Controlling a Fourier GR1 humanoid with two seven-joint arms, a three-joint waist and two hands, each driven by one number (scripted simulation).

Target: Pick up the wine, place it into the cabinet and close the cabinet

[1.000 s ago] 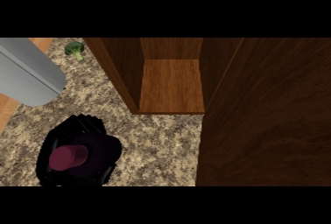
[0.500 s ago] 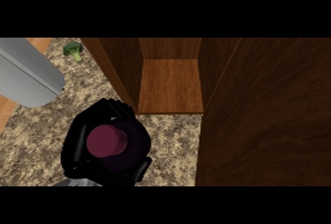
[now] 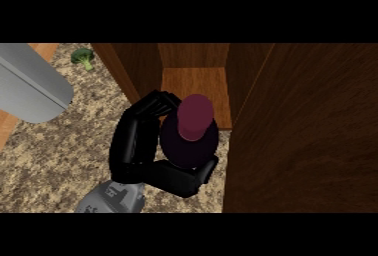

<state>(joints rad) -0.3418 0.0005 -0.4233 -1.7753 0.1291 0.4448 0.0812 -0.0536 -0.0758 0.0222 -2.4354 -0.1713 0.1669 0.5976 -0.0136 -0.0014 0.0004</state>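
The wine bottle (image 3: 193,137) is dark with a maroon top and stands upright in my left hand (image 3: 136,145). The fingers curl round its far left side and the thumb wraps its near side, so the hand is shut on it. The bottle hangs just in front of the open wooden cabinet (image 3: 193,82), with its top overlapping the front edge of the shelf floor. The cabinet's interior beyond shows nothing inside. My right hand is not in view.
A tall dark wooden panel (image 3: 303,130), door or side wall, fills the right side, close beside the bottle. A large grey rounded object (image 3: 29,85) lies at the upper left. A small broccoli (image 3: 83,57) sits behind it on the speckled counter (image 3: 59,155).
My left hand has carried the wine bottle up and to the right, from the lower left of the counter to the cabinet's opening. The forearm now shows below the hand.
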